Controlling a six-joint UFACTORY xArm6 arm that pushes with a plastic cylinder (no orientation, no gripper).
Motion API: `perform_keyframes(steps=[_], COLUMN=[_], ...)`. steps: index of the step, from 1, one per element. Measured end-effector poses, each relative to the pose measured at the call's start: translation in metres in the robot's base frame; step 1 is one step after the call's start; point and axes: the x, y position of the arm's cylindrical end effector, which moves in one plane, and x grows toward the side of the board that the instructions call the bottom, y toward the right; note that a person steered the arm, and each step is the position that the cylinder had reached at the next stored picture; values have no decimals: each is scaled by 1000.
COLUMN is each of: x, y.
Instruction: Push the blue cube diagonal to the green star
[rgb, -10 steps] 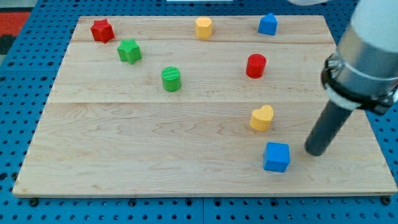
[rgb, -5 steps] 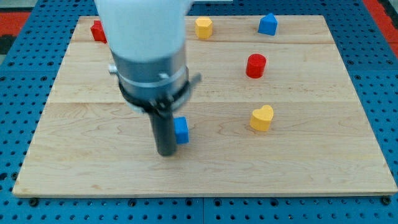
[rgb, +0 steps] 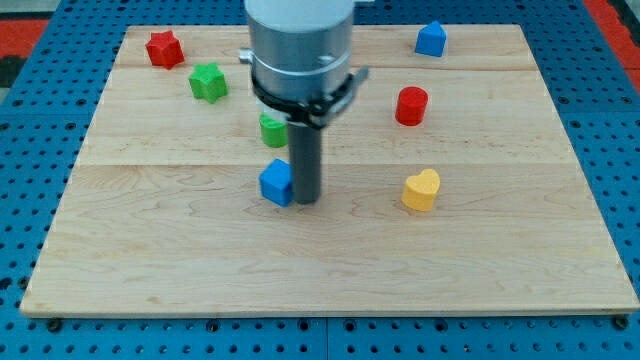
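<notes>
Left to right on the table: red star in the top-left corner, green star just right and below it. Green cylinder further right, its right edge hidden behind my rod. Blue cube sits mid-table, below the green cylinder and well apart from the green star, down and to its right. My tip is right against the cube's right face, touching or nearly so. No jaws on this rig, only a bare rod, so nothing opens, closes or holds.

Further right: red cylinder, yellow heart, and a blue house-shaped block at the top.

Handling, my guess: the cube looks small, rigid and light, probably slides easily on the smooth wood and not fragile. No grasp possible; I push on a flat face. An off-centre contact would likely spin it or let it slip off the tip, so press mid-face. To go up-left toward the green star I'd want the lower-right side, steering clear of the green cylinder.
</notes>
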Motion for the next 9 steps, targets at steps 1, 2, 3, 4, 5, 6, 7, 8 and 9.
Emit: perform_keyframes(steps=[1,2,3,4,5,6,7,8,9], x=[-29,-30,-31,-25,-37,-67,-54,-53,-52], y=[-62,-89,-131,-162,-169,-167,-174,-142,-142])
